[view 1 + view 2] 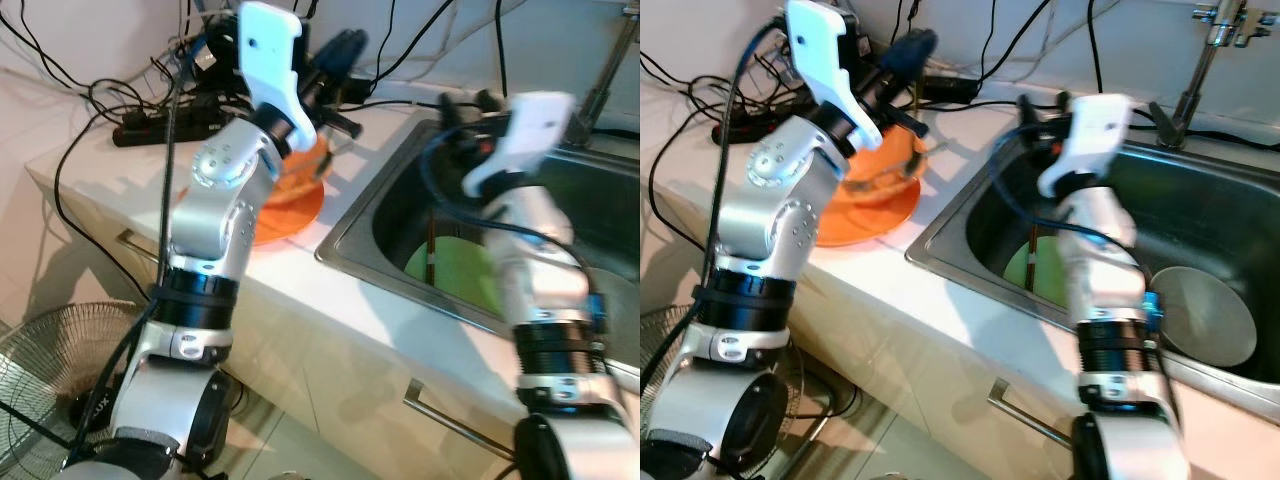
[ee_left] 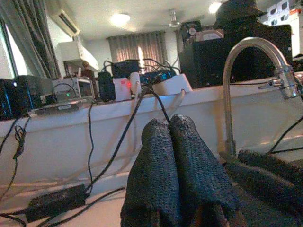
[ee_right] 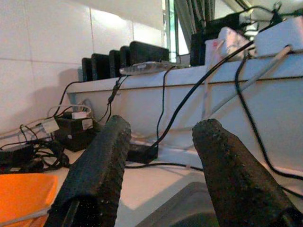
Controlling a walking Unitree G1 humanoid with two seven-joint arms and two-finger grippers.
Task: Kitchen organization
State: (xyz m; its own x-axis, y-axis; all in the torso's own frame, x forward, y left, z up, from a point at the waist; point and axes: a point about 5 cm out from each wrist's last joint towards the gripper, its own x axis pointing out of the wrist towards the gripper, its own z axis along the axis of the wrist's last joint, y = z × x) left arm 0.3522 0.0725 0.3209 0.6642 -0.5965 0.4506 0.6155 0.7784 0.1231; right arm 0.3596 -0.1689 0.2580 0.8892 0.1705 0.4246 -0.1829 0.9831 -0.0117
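An orange bowl (image 1: 885,168) sits on an orange plate (image 1: 855,215) on the white counter, left of the steel sink (image 1: 950,225). In the sink lie a green plate (image 1: 1023,270), a brown stick (image 1: 1033,258) leaning across it, and a grey plate (image 1: 1205,315). My left gripper (image 1: 340,50) is raised above and behind the orange bowl, its fingers (image 2: 168,156) pressed shut with nothing between them. My right gripper (image 1: 1040,105) hovers over the sink's back left corner, and its fingers (image 3: 106,156) are spread open and empty.
Black cables and a power strip (image 1: 165,128) clutter the counter's back left. A faucet (image 1: 1200,60) rises behind the sink. A floor fan (image 1: 45,365) stands low on the left, in front of the cabinet. A drawer handle (image 1: 1025,420) sticks out below the sink.
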